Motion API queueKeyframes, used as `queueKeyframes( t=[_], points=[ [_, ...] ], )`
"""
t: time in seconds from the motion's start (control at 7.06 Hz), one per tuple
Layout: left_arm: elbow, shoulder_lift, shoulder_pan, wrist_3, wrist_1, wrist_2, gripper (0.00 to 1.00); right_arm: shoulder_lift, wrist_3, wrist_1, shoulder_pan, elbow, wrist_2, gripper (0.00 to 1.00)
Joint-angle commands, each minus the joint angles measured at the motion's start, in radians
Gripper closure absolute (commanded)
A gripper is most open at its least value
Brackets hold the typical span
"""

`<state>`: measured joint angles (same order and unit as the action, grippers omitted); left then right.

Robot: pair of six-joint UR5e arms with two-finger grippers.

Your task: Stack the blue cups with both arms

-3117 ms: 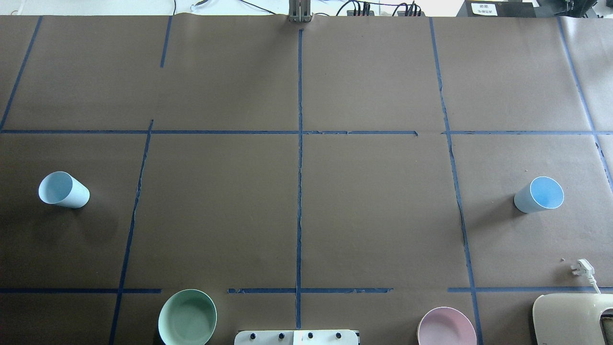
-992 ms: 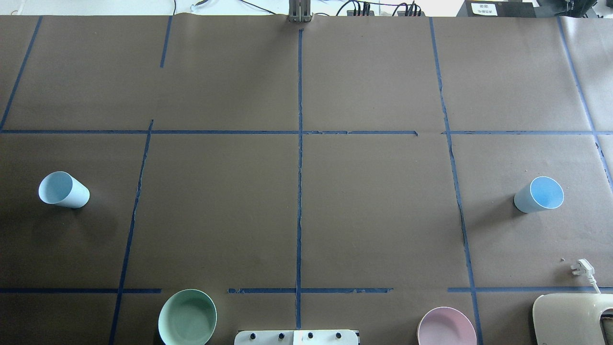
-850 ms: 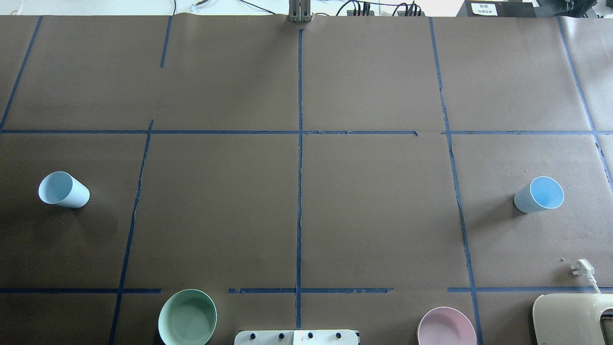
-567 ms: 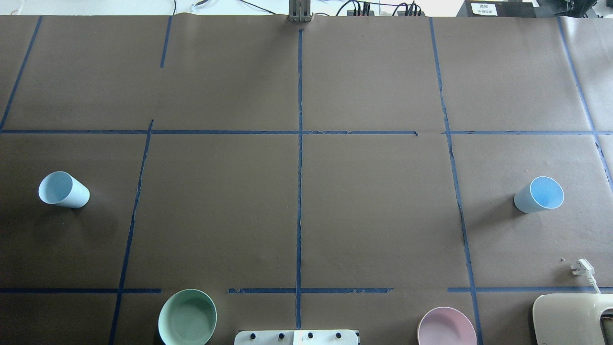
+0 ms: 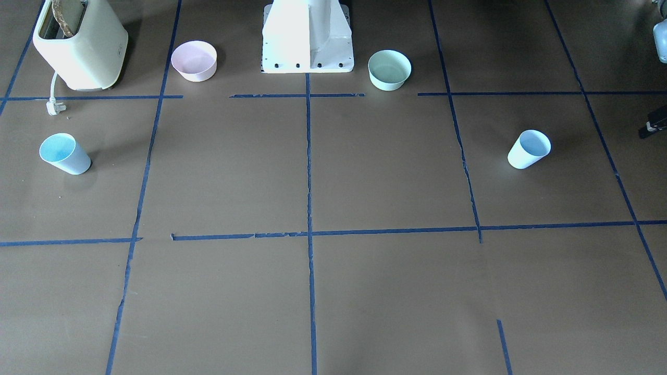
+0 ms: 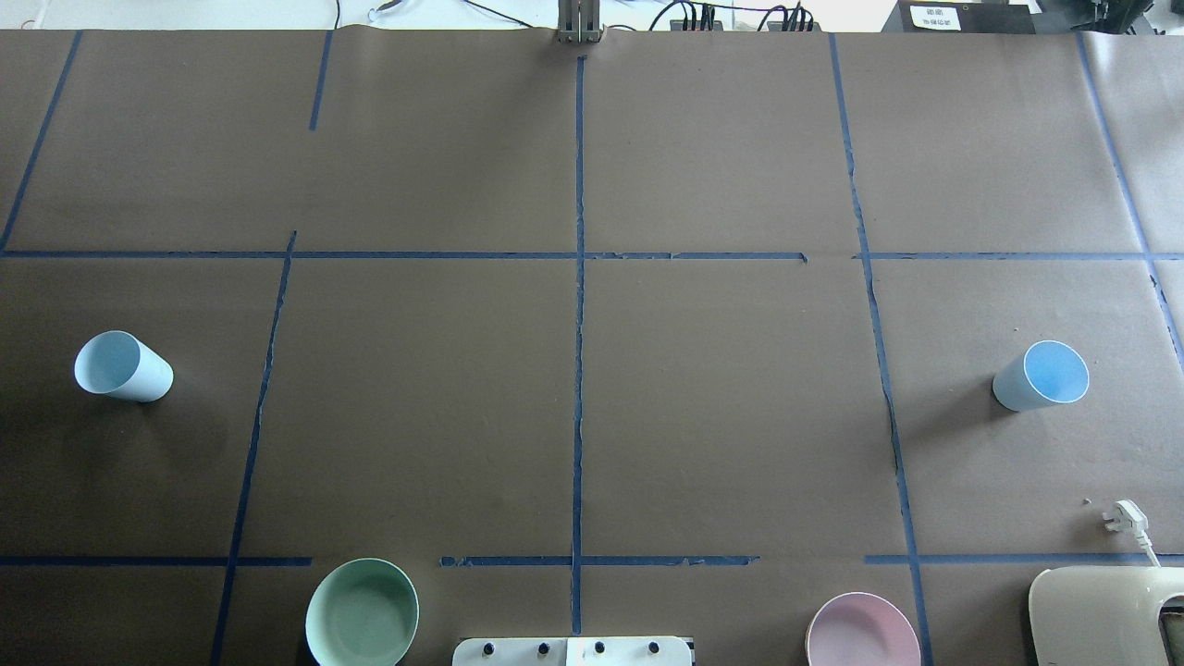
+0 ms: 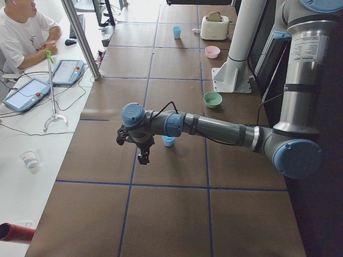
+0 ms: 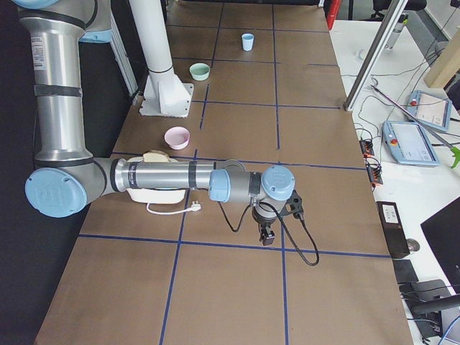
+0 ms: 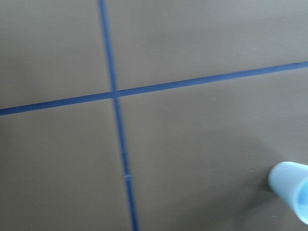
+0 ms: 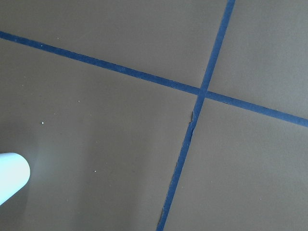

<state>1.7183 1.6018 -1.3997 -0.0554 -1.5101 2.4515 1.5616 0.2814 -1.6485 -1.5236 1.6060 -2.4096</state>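
Note:
Two pale-blue cups stand upright, far apart. The left blue cup [image 6: 123,366] is at the table's left end; it also shows in the front view [image 5: 529,149], the exterior left view [image 7: 168,141] and the left wrist view [image 9: 291,187]. The right blue cup [image 6: 1041,376] is at the right end, also seen from the front [image 5: 64,153] and by the right wrist [image 10: 10,175]. My left gripper [image 7: 143,156] hangs over the table just beside the left cup. My right gripper [image 8: 266,233] hangs near the right end. I cannot tell whether either is open.
A mint-green bowl [image 6: 362,612] and a pink bowl [image 6: 862,631] flank the white pedestal base [image 6: 573,650] at the near edge. A cream toaster [image 6: 1105,615] with its plug [image 6: 1124,518] sits at the near right. Blue tape lines grid the brown table.

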Motion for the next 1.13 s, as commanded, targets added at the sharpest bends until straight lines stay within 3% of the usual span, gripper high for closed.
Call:
queueKeyframes(
  t=[0.0,0.28,0.57,0.99],
  points=[
    [0.004,-0.043,0.161,-0.346,-0.259,-0.018,0.00,0.000,-0.001,0.001,0.017,0.006,-0.011,0.00],
    [0.006,-0.117,0.264,-0.509,-0.447,-0.064,0.00,0.000,-0.001,0.001,0.022,0.006,-0.011,0.00],
    [0.006,-0.114,0.344,-0.544,-0.453,-0.112,0.00,0.000,-0.001,-0.001,0.023,0.006,-0.013,0.00],
    [-0.006,-0.108,0.418,-0.612,-0.489,-0.112,0.01,0.000,-0.001,-0.001,0.026,0.003,-0.013,0.00]
  ],
)
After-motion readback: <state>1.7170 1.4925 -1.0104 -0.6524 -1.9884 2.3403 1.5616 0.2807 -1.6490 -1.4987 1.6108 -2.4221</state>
